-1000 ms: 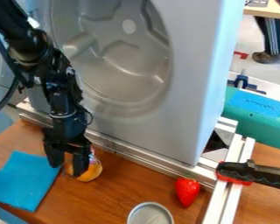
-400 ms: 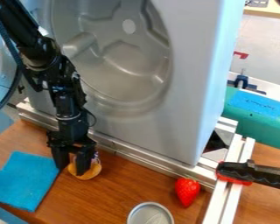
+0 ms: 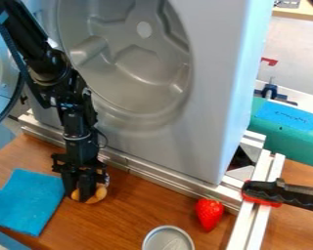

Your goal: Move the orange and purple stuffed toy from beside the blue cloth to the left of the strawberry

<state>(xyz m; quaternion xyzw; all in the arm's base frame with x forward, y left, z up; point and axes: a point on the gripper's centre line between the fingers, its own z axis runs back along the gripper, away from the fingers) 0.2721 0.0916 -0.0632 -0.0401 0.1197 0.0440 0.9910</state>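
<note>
The black gripper [image 3: 78, 190] points down at the left of the wooden table, its fingers close together on a small round orange-tan object [image 3: 100, 194]. Part of that object shows between the fingers and to the right of them; the rest is hidden behind them. Just left of the gripper lies a blue cloth [image 3: 25, 204]. A red strawberry [image 3: 209, 214] rests on the wood at right of centre, and a silver can [image 3: 167, 239] stands at the bottom edge.
Behind the gripper rises a large grey machine panel [image 3: 208, 97] with a round recess. A metal rail [image 3: 166, 178] runs along its foot. At the right, a black-and-red clamp [image 3: 280, 194] crosses another rail, with a teal case [image 3: 286, 132] beyond.
The gripper has shifted a little to the right and lower, and its fingers have come together around the orange-tan object. That object has turned or shifted slightly left.
</note>
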